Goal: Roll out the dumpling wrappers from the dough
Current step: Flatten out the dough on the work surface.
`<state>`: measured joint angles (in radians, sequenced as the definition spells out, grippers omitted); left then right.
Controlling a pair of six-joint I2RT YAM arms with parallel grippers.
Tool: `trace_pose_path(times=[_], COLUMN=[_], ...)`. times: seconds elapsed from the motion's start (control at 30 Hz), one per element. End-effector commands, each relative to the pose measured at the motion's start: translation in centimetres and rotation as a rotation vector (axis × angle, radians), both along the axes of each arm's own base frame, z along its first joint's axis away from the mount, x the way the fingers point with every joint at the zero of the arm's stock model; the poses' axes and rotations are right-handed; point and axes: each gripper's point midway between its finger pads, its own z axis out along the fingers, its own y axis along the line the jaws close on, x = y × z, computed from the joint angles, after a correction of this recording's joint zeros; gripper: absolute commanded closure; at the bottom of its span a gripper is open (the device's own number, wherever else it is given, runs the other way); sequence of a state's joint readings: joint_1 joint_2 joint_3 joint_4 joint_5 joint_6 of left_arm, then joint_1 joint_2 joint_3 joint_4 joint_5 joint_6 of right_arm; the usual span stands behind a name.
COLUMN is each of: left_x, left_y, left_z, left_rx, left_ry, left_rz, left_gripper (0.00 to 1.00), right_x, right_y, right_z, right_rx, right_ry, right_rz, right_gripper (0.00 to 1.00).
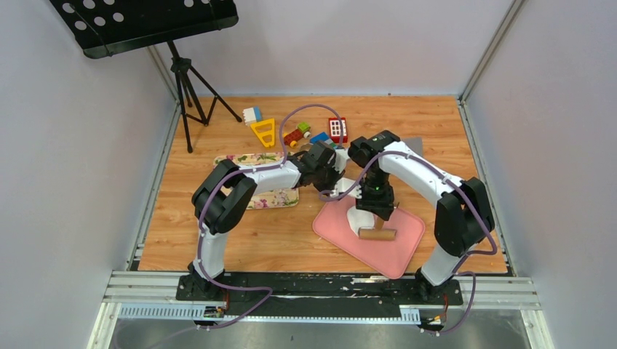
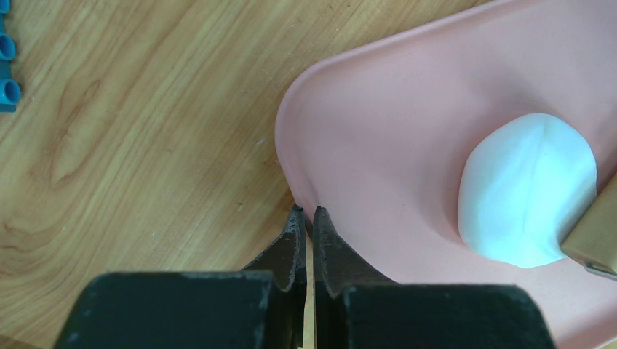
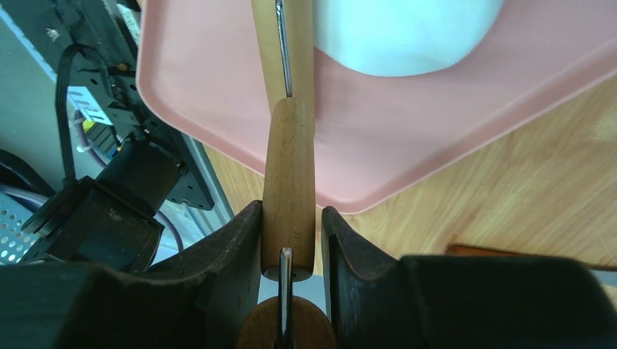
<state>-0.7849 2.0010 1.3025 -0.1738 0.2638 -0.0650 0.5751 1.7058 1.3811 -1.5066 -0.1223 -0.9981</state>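
A flattened oval of white dough (image 2: 527,189) lies on the pink mat (image 2: 407,109) at centre right of the table (image 1: 359,217). My left gripper (image 2: 307,212) is shut, its tips pinching the mat's far-left rim. My right gripper (image 3: 289,211) is shut on the wooden handle (image 3: 289,167) of a small roller. The roller's barrel (image 1: 377,233) rests on the mat at the dough's near end. The barrel's corner (image 2: 593,233) touches the dough in the left wrist view. No dumpling wrappers are in view.
Toy blocks (image 1: 298,133) lie scattered at the back of the wooden table. A floral board (image 1: 273,198) sits under the left arm, and a tripod stand (image 1: 185,87) rises at the back left. A blue block (image 2: 6,65) lies beyond the mat's corner.
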Motion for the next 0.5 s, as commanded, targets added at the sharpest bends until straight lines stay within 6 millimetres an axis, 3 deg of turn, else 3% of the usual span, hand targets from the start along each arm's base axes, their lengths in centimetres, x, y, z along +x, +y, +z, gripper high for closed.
trace_pose_path(times=[0.0,0.23,0.33,0.47], left_x=[-1.5,-1.6,-1.6,-1.5], left_y=[-0.1,-0.1,-0.1,-0.1], left_z=[-0.9,-0.6,-0.7,-0.7], left_rx=[0.008,0.003,0.005,0.006], left_ry=[0.031,0.026,0.027,0.027], left_rz=[-0.062,-0.063,-0.064,-0.061], left_gripper=[1.0,1.0,1.0,1.0], right_x=[-1.7,-1.4,-0.1,3.8], right_y=[0.2,0.7,2.5,4.7], right_z=[-2.7,-0.8,2.5,6.6], right_rx=[-0.014,0.029,0.121,0.207], right_ry=[0.084,0.046,-0.026,-0.164], right_rz=[0.064,0.071,0.061,-0.03], right_gripper=[1.0,1.0,1.0,1.0])
